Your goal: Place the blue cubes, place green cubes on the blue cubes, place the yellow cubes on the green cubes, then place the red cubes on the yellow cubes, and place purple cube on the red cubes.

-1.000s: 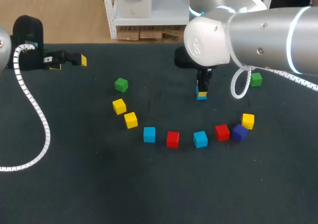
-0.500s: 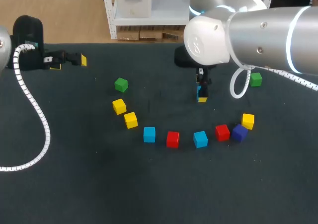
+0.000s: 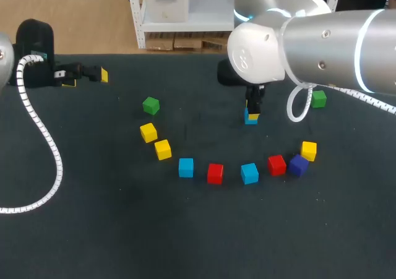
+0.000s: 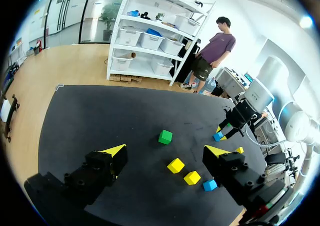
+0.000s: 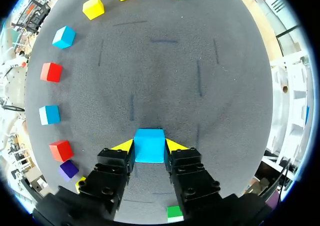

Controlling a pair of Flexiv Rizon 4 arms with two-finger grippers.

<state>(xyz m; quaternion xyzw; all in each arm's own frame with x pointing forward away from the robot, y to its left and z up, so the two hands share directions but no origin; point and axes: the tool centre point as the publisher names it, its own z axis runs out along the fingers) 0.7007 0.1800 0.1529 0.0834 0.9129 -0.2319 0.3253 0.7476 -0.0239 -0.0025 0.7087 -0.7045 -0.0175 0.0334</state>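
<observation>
The right end effector (image 5: 149, 147) is gripping a blue cube (image 5: 149, 140) between its two yellow-tipped fingers, low over the dark desk (image 3: 124, 229) and behind the arc of loose cubes (image 3: 215, 172); whether the cube is touching the desk cannot be told. The left end effector (image 4: 166, 153) is resting at the desk's far left, fingers spread wide and holding nothing. A green cube (image 3: 318, 98) is lying apart to the right.

Table (image 3: 93, 229): plain dark charcoal. Right gripper (image 5: 149, 147): yellow tips, black fingers. Cubes noted: blue cube (image 5: 149, 140), green cube (image 3: 150, 105) at 11 o'clock, purple cube (image 3: 298, 166) at 3 o'clock
</observation>
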